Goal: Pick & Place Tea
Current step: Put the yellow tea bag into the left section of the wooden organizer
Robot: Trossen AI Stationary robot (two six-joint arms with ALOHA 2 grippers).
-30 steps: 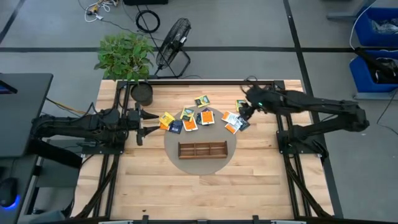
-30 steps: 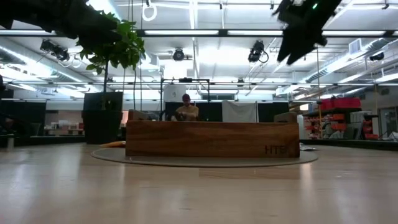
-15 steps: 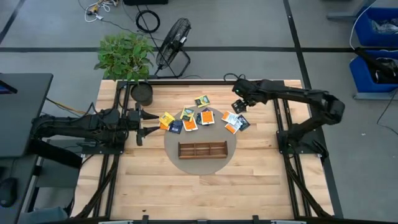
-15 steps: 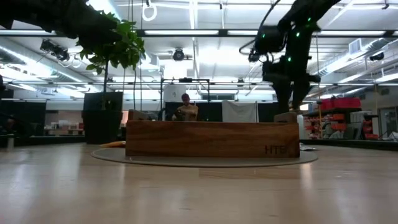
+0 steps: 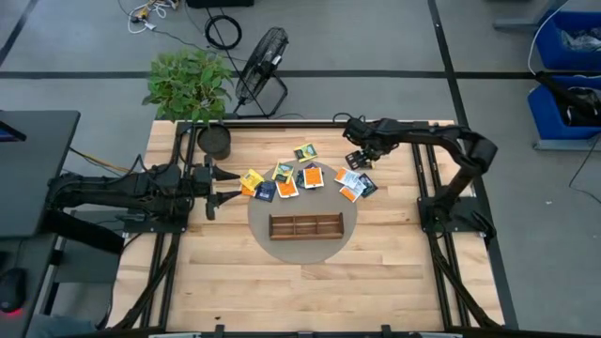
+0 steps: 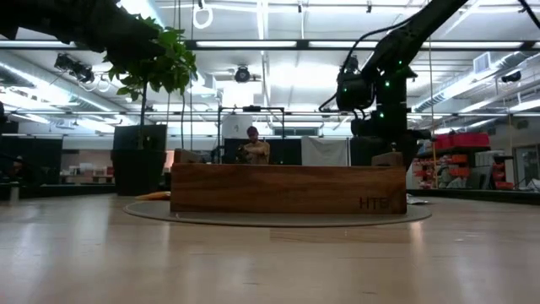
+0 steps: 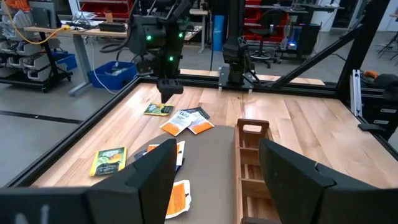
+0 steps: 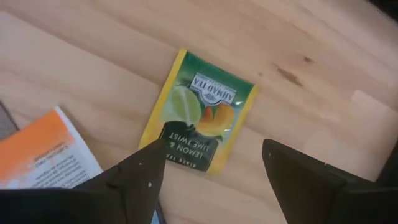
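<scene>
Fingers of right gripper spread, straddling green tea packet.

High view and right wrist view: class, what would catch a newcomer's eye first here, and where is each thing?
The scatter of bright tea packets on the far half of the table, behind the wooden tray on its round mat. Next, the right gripper, fingers open, poised over a green and yellow lemon and lime packet lying on bare wood. The left gripper waits open at the table's left side.
</scene>
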